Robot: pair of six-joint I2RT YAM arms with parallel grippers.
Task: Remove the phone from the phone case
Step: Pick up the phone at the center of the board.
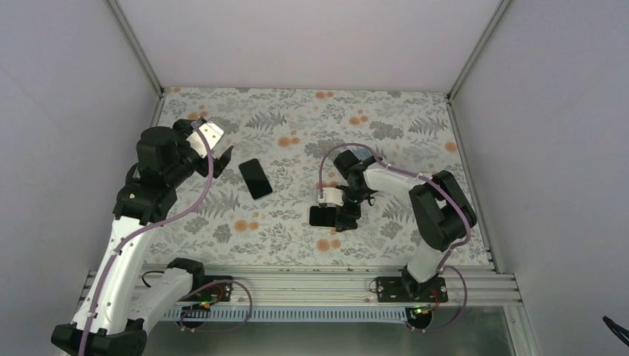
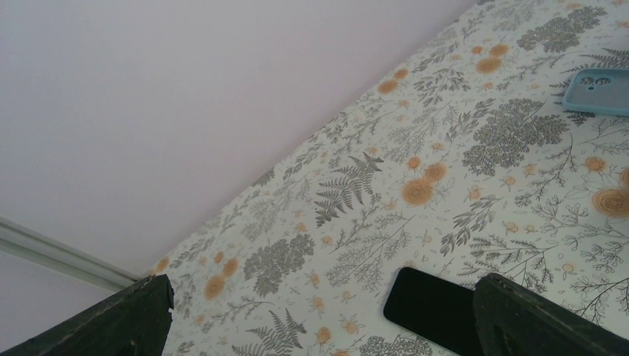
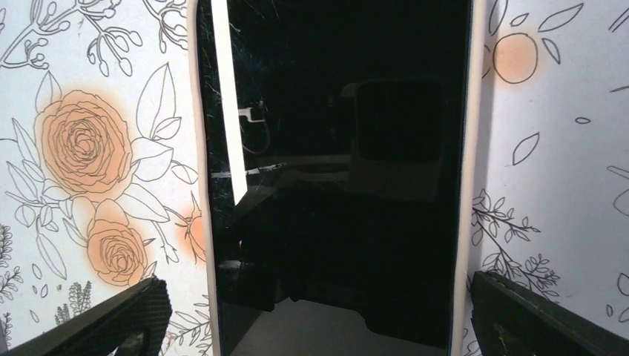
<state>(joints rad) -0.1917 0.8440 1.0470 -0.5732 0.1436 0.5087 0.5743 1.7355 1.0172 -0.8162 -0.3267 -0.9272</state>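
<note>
Floral-printed worktop (image 1: 297, 111), boxed in by plain pale walls. Directly beneath the right tool (image 3: 320, 315), a black phone (image 3: 334, 148) lying face up and flat on the print, with a thin pale rim down both long edges, taken to be the phone case (image 3: 465, 185). That tool released: fingers spread wide, one to each side of the cased phone, neither seen touching it. Well off to the side, the left tool (image 2: 326, 315), likewise released and gripping nothing, held above the print. Below it, next to one finger, a second black phone (image 2: 426, 305) with no rim showing. Well ahead of it, an empty light-blue case (image 2: 599, 90). Judged step: the approach, lined up over the cased phone, with no grasp yet and no separation begun. Next move, probably: lower and pinch across the rim or pin the case down, then press or peel at a corner to pop the phone free. Likely calls for the left tool to come across and brace one part during the lift. Care needed with a thin rim flush on the worktop, since there is little there for fingertips to catch. Tightness of the case's hold: cannot tell.
</note>
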